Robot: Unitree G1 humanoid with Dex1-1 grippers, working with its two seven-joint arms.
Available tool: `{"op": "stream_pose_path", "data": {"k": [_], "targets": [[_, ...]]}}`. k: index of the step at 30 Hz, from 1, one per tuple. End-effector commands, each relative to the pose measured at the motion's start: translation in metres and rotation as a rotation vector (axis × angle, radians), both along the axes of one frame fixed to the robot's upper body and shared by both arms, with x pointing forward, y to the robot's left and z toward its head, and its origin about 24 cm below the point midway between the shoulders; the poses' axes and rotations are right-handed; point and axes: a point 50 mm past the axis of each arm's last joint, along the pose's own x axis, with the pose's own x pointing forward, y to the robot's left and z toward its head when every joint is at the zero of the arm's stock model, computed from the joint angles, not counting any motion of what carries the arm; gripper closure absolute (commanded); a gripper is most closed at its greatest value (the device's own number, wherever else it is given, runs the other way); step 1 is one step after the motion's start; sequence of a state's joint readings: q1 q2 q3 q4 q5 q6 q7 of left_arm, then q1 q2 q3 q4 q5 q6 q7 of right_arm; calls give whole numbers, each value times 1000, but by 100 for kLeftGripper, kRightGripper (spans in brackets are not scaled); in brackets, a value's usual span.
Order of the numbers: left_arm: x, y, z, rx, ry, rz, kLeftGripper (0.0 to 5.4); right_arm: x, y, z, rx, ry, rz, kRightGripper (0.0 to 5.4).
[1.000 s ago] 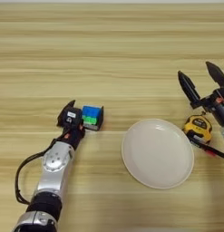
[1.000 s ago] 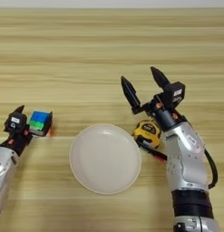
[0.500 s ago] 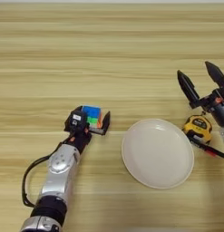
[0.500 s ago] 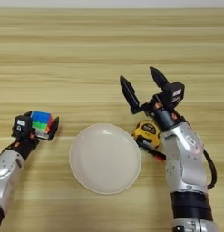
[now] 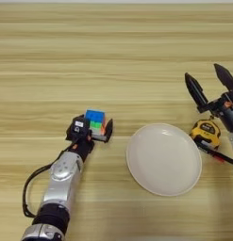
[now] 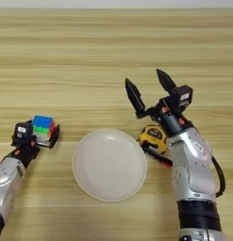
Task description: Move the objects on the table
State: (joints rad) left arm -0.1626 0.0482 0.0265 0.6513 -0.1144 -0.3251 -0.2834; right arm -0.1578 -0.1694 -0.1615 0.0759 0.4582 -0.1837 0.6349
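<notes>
My left gripper (image 5: 93,132) is open around the small multicoloured puzzle cube (image 5: 95,123), with a black finger on each side of it, left of the white plate (image 5: 163,158). The cube is resting on the table (image 5: 113,56). My right gripper (image 6: 145,80) stands open, fingers spread wide, above and behind the yellow-and-black tape measure (image 6: 153,136) without touching it. The slim red-and-black pen (image 6: 158,156) lies against the front of the tape measure, by the plate's right rim. No screwdriver is in view.
The round white plate (image 6: 109,164) lies empty between the two arms, near the front of the table. Pale wooden planks (image 6: 89,47) stretch across the far half of the table behind both grippers.
My left gripper has pushed rightward around the cube; the cube has turned slightly. The right arm, tape measure, pen and plate have not moved.
</notes>
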Motion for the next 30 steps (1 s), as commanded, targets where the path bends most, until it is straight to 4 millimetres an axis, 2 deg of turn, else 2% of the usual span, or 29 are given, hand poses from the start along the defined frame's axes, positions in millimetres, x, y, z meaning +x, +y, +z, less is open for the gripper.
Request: {"op": "stream_pose_path", "data": {"k": [1, 11, 12, 19, 30], "targets": [[2, -2, -2, 3, 20, 6, 0, 1, -1, 1, 16, 3, -6, 2], [4, -2, -6, 8, 44, 28, 0, 1, -3, 2, 14, -2, -9, 2], [5, -1, -6, 9, 46, 31, 22, 1, -3, 2, 15, -3, -9, 0], [6, 0, -7, 14, 52, 47, 67, 1, -4, 2, 15, -3, -11, 0], [7, 0, -8, 19, 59, 48, 171, 2, -5, 4, 18, -10, -11, 0]]}}
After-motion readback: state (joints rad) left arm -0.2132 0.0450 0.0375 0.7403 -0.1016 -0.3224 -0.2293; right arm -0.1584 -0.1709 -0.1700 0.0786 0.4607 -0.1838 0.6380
